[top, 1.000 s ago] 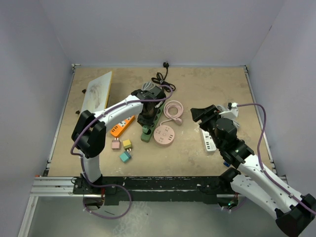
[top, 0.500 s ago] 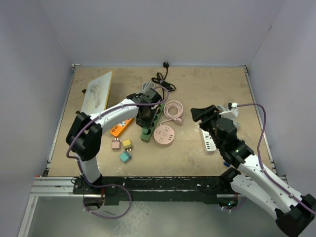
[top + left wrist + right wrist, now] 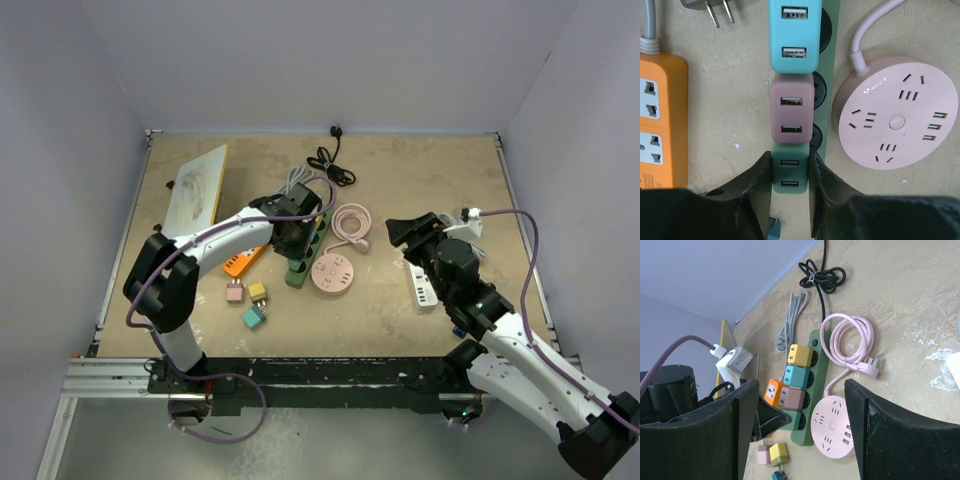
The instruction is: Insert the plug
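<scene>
Gripping the green plug [image 3: 789,179] tight, left claw [image 3: 789,165] has it at the strip's [image 3: 835,100] near end, touching the pink plug [image 3: 791,112]. Seating can't be told. Risks:
- tilted prongs miss the slots
- a push drags the unheld strip along the counter [image 3: 740,100]

Right claw [image 3: 801,390] gapes, empty.

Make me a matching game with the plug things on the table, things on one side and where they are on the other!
1 green adapter
2 round pink socket
3 orange power strip
4 right hand

A open, empty
B right of the green strip
C pinched by the left hand
D left of the green strip

Pairs: 1-C, 2-B, 3-D, 4-A
</scene>
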`<state>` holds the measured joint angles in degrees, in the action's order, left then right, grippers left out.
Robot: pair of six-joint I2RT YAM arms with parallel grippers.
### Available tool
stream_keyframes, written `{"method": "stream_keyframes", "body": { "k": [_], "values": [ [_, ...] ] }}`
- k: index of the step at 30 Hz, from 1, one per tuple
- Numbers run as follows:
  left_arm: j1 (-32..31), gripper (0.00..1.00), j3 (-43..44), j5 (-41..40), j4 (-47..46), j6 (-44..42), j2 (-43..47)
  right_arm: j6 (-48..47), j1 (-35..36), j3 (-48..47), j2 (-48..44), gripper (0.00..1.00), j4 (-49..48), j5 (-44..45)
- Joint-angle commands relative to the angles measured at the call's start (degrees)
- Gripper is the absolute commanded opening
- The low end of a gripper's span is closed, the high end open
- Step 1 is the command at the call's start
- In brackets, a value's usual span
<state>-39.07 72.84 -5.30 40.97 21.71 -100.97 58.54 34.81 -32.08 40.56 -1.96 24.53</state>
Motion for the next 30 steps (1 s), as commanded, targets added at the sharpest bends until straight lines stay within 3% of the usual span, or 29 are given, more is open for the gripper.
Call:
{"method": "stream_keyframes", "body": {
  "k": [1, 10, 17, 22, 27, 30],
  "values": [
    [0.4, 0.0, -7.4, -4.5, 1.6, 1.0, -7.1, 0.2, -0.1, -0.9, 0.5, 0.71, -0.9, 1.2],
    [-3.1, 0.0, -17.3, -12.7, -4.5, 7.9, -5.6, 0.1, -0.1, -1.1, 0.7, 0.71, -1.1, 1.7],
    [-3.5, 0.0, -14.1, -10.5, -3.5, 7.5, -3.8, -0.1, -0.2, -1.8, 1.7, 0.71, -1.5, 1.5],
    [-3.3, 0.29, -5.4, -9.3, 1.6, 5.3, 2.5, -0.3, -0.2, -2.0, 1.0, 0.71, -1.3, 1.6],
    [-2.6, 0.51, 2.7, -9.9, 4.1, 4.6, 7.6, -0.1, -0.2, -2.9, 0.4, 0.7, 0.6, 2.3],
    [-2.6, 0.59, 4.0, -9.8, 3.5, 4.6, 9.4, 0.1, -0.1, -3.1, 0.3, 0.7, 1.5, 2.3]
  ]
}}
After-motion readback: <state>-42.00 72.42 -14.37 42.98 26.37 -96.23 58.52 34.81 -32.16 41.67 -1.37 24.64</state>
